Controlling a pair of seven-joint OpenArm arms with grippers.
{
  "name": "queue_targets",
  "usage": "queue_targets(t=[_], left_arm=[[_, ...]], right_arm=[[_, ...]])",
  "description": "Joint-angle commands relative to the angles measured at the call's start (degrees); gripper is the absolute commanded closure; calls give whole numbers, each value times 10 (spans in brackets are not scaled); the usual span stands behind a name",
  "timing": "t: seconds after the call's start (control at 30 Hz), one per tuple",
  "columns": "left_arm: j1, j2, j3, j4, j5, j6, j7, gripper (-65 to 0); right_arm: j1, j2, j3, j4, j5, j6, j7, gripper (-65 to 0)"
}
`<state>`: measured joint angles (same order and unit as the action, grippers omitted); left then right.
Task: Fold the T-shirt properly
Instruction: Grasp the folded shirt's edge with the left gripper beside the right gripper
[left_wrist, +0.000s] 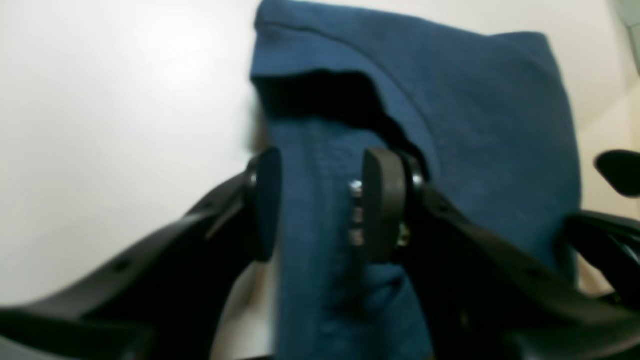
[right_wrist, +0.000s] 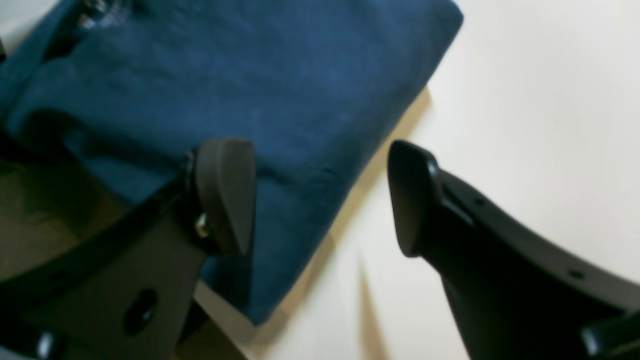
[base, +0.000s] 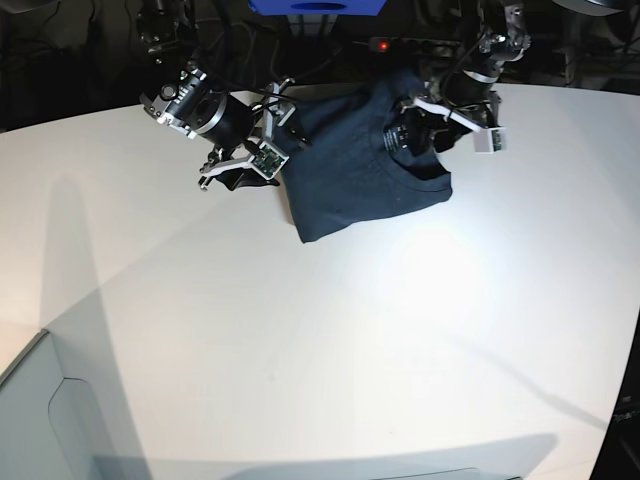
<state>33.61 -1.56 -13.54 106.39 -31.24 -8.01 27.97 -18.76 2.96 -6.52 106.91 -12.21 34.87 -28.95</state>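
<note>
Item: dark navy-blue short-sleeved cotton T-shirt (base: 365, 175), folded into a compact block, lying on the white curved tabletop (base: 300, 340) in the upper centre of the base view.

Left gripper (left_wrist: 320, 205): black, at the shirt's right edge in the base view; jaws parted, a fold of cloth between them, pads not pressing it.

Right gripper (right_wrist: 320, 200): black, at the shirt's left edge; jaws spread wide, straddling the hem, holding nothing.
</note>
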Motion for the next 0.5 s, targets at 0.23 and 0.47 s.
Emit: queue_targets(t=[0.23,0.47], left_arm=[[3,1,0,-29,-10,-9,-10,-391],[-20,1,2,-65,-10,-9,-9,-388]], right_arm=[[3,-1,0,11,9,-5,12,-394],[3,-1,0,11,9,-5,11,-394]])
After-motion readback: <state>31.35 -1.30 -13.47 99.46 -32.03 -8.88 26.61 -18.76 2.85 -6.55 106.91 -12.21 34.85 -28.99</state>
